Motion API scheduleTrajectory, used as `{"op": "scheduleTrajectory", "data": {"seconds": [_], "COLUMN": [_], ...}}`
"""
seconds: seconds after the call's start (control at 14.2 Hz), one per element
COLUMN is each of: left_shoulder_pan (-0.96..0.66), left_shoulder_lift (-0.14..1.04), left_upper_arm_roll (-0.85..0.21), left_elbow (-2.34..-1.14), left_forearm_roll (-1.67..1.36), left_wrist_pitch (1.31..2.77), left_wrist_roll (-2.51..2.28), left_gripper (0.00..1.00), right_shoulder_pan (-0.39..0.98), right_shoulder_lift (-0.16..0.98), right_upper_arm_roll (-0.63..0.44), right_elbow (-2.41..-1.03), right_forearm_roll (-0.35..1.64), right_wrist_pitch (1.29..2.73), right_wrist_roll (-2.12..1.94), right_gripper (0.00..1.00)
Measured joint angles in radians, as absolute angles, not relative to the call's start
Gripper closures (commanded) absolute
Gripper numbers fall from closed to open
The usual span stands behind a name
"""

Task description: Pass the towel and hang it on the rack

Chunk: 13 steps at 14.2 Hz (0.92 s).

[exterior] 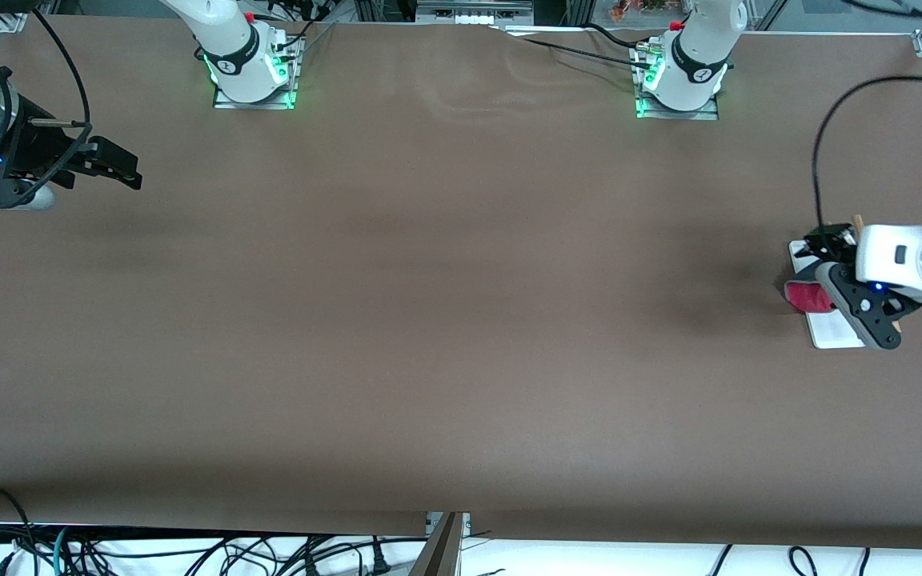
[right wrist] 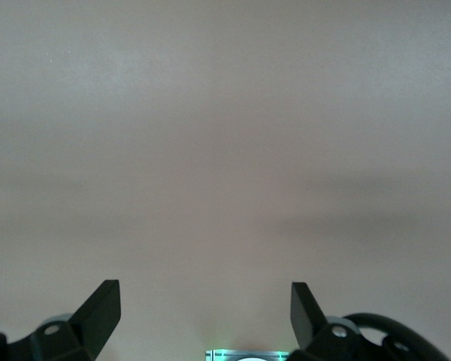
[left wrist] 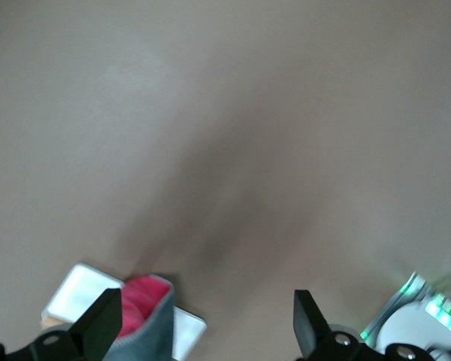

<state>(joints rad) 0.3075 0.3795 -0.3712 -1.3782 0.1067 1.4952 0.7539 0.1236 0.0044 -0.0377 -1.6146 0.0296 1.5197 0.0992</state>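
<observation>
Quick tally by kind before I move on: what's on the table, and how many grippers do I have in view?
Towel, draped on the rack: 1
Rack, toward the left arm's end of the table: 1
Grippers: 2, the left gripper open above the rack, the right gripper open, waiting at its own end
Total: 4

There was one towel (exterior: 807, 297) and one rack (exterior: 833, 330) on the one worktop (exterior: 445, 320). There were two arms, each with one claw: the left claw (exterior: 817, 246) and the right claw (exterior: 129, 168).

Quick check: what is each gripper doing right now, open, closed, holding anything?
Left gripper: open, holding nothing, over the rack with the towel draped on it.
Right gripper: open, empty, waiting over bare table at its own end.
</observation>
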Motion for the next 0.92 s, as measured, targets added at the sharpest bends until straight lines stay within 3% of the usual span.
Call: {"op": "scheduleTrajectory", "data": {"seconds": [0.35,0.63,0.92], "left_shoulder_pan": [-0.008,-0.021,-0.009], "left_shoulder_lift": [0.16,-0.007,-0.08], "left_upper_arm_roll": [-0.125,-0.097,-0.085], "left_elbow": [-1.541,-1.706,-1.767], "left_forearm_roll": [0.094,0.029,0.028], "left_wrist_pitch": [1.617,1.67,1.678], "left_wrist_roll": [0.108,-0.117,-0.071], "left_gripper": [0.0,0.0,0.0], "right_shoulder_pan": [0.124,0.124,0.124], "right_shoulder_lift": [0.004,0.004,0.004], "right_upper_arm_roll": [-0.036,-0.035,-0.035], "right_elbow": [-1.615,-1.614,-1.614], "right_forearm_roll": [0.03,0.03,0.03], "right_wrist_pitch": [1.52,1.52,1.52], "right_wrist_roll": [0.099,0.099,0.099], "right_gripper": [0.0,0.0,0.0]}}
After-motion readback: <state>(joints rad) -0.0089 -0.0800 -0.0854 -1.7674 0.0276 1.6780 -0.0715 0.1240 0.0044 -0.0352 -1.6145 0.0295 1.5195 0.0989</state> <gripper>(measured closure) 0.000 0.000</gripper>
